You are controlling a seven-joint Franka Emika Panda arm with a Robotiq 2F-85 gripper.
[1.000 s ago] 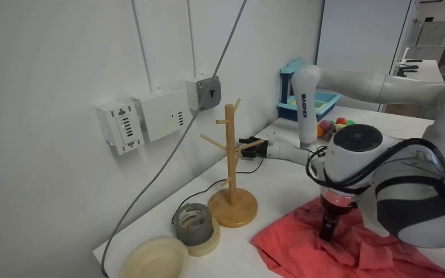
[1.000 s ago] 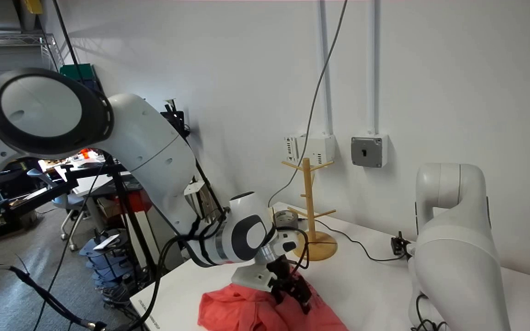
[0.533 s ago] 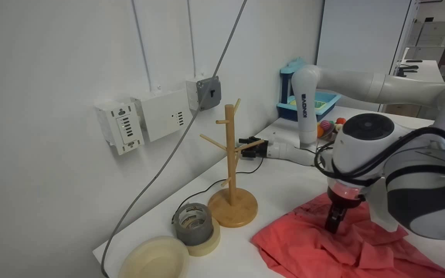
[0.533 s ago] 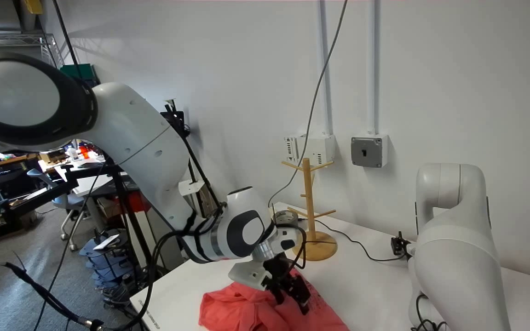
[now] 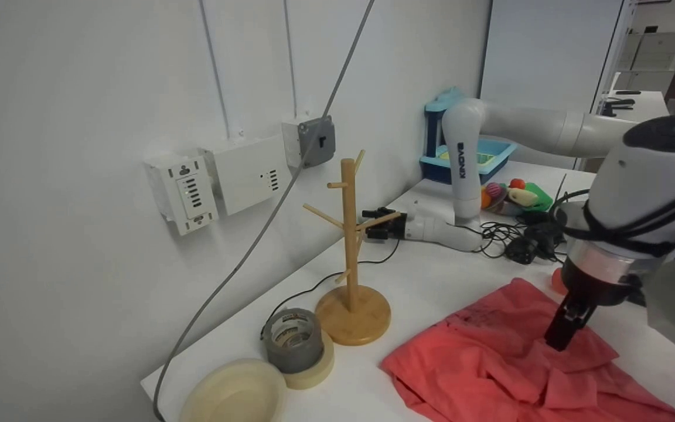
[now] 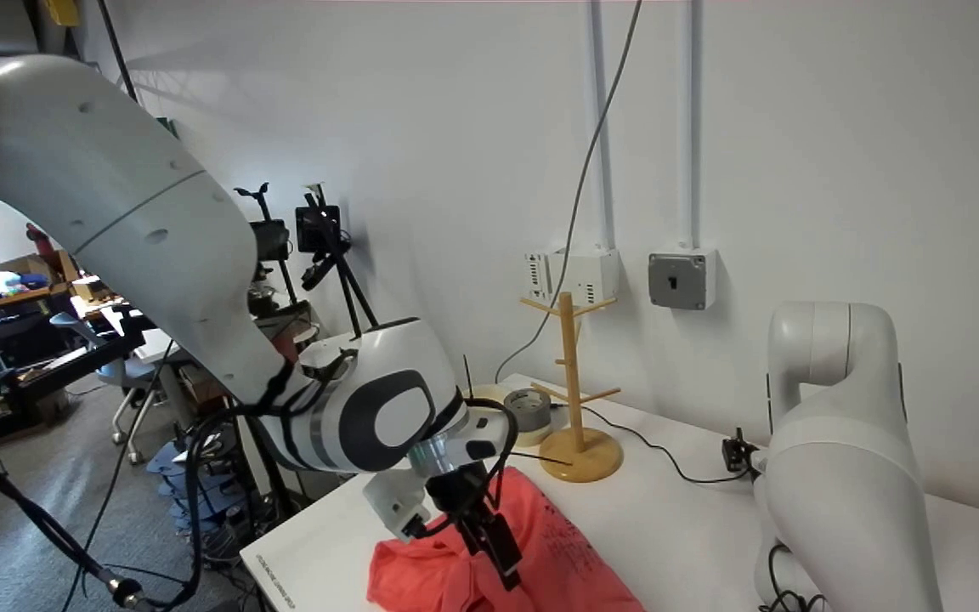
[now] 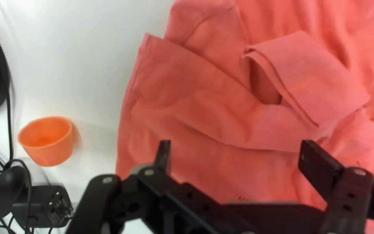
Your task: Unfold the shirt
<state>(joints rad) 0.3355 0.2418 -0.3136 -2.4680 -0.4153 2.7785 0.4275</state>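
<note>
While the gripper (image 7: 235,156) is spanning the six o'clock side of the wrist view with its two black fingers (image 7: 318,169) spread wide apart, the red shirt (image 7: 200,117) is showing in the gap between them; the fingertips are hanging over the shirt, though the views are not settling whether they are touching it; the shirt is lying rumpled on the white table (image 5: 425,281), one hemmed corner pointing toward eleven o'clock and a folded-back flap (image 7: 313,78) sitting near two o'clock in the wrist view; an orange cup (image 7: 54,151) is resting on the table near nine o'clock, apart from the shirt, and black cabled devices (image 7: 39,206) are lying at about eight o'clock. In an exterior view, the robot arm (image 5: 642,181) is hanging toward one o'clock from the shirt, its fingers pointing down toward seven o'clock; a wooden mug stand (image 5: 350,246) is standing near ten o'clock from the shirt; near its base, toward eight o'clock, a grey tape roll (image 5: 296,356) is resting on a cream tape roll (image 5: 315,377), with a cream dish (image 5: 238,398) lying farther out that way; a second arm (image 5: 463,138), lettered KINOVA, is standing toward twelve o'clock; in an exterior view, dark print (image 6: 566,540) is showing on the shirt, toward two o'clock from the fingertips.
</note>
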